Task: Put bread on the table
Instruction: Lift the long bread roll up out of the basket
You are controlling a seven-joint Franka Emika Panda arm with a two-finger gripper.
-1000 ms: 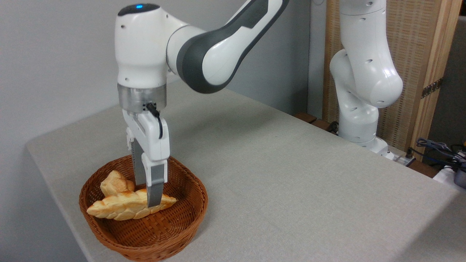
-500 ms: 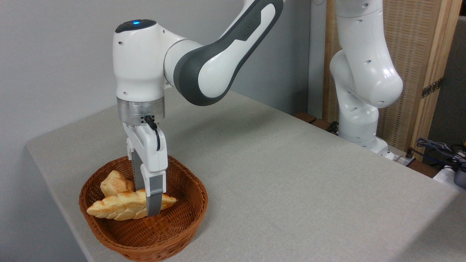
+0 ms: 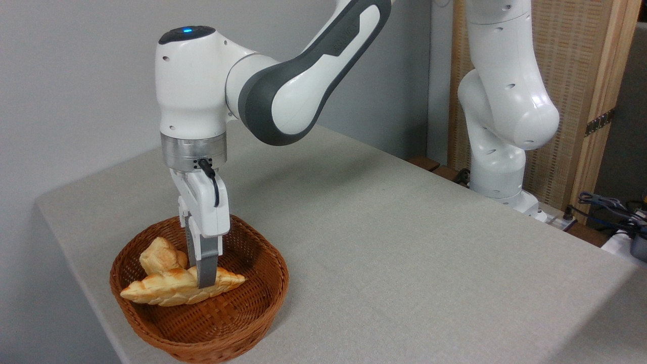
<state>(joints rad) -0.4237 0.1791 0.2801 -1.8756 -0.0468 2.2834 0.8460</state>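
Note:
The bread (image 3: 162,290), a long braided golden loaf with pointed ends, lies across the inside of a brown wicker basket (image 3: 281,277) at the table's (image 3: 384,242) front left corner. My gripper (image 3: 201,279) points straight down into the basket over the loaf's right half. One grey finger stands in front of the loaf and the other behind it, drawn close against it. The loaf's right tip sticks out past the fingers.
A small chunky pale roll (image 3: 160,257) sits in the basket behind the loaf, just left of the fingers. The arm's white base (image 3: 498,167) stands beyond the table's far right edge, with cables (image 3: 606,207) further right. Bare cloth stretches right of the basket.
The gripper came down into the basket around the loaf. Its fingers have since drawn closer together on the loaf. The loaf has barely moved.

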